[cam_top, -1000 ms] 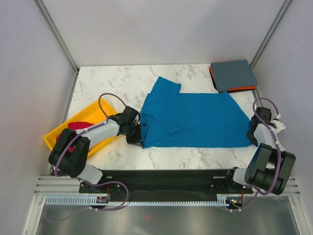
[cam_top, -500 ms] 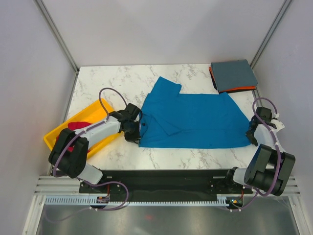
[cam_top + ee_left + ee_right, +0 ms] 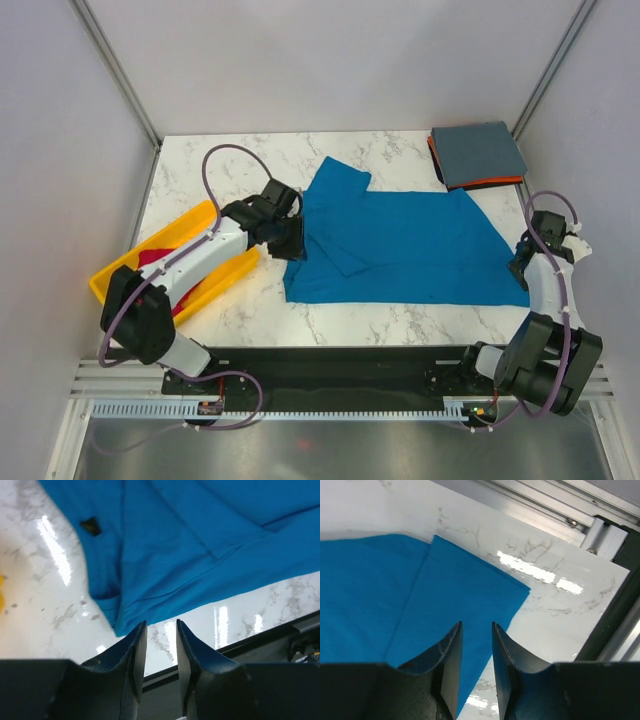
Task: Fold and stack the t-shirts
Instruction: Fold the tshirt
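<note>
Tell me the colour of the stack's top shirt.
The top shirt is slate grey-blue; top external view.

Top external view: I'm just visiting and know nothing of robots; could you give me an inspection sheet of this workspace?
Surface: white marble-patterned table, glossy.
Job's things: bright blue t-shirt laid out mid-table; slate grey-blue t-shirt folded atop folded orange t-shirt, far right corner; magenta-red t-shirt bunched in yellow plastic tray.
Clutter: that tray, at left edge.
Grippers: left gripper at blue shirt's left edge, right gripper near its right corner; both open, empty.
Cables: purple cable looping over each arm.
Surroundings: grey walls, metal frame posts.
</note>
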{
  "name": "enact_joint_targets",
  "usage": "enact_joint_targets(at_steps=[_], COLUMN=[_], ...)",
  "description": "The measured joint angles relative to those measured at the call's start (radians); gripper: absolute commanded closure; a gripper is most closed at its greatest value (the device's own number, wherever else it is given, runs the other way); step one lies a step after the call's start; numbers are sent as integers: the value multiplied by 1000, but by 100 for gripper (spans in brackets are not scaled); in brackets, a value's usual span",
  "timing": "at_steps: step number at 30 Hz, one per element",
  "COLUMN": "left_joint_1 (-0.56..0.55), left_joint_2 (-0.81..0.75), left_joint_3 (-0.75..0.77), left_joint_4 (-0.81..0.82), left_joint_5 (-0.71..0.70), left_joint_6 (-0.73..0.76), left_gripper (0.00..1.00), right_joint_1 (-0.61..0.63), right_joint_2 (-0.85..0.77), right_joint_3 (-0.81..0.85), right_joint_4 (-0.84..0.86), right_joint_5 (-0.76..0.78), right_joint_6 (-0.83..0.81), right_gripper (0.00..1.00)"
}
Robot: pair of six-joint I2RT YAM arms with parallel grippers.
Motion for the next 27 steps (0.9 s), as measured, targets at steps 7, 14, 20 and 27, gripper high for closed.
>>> enact_joint_targets(at_steps=[7,14,20,27], left_joint_1=[-112,-124,-125,-127], left_joint_2=[148,229,146,9], left_joint_3=[0,-126,-226,-359], left_joint_4=[88,101,149,164], left_joint_5=[58,-16,-41,-44], left_joint_6=[-2,-29,-58,-121], left_gripper=[63,62,61,60], right_joint_1=[1,31,124,143], right_joint_2=[44,299,319,362], right_joint_3=[114,339,355,383], right_joint_4=[29,64,64,43], right_joint_5=[-187,-410,-466,-451], right_joint_6=[-68,-169,-203,-262], right_gripper=[62,57,55,52])
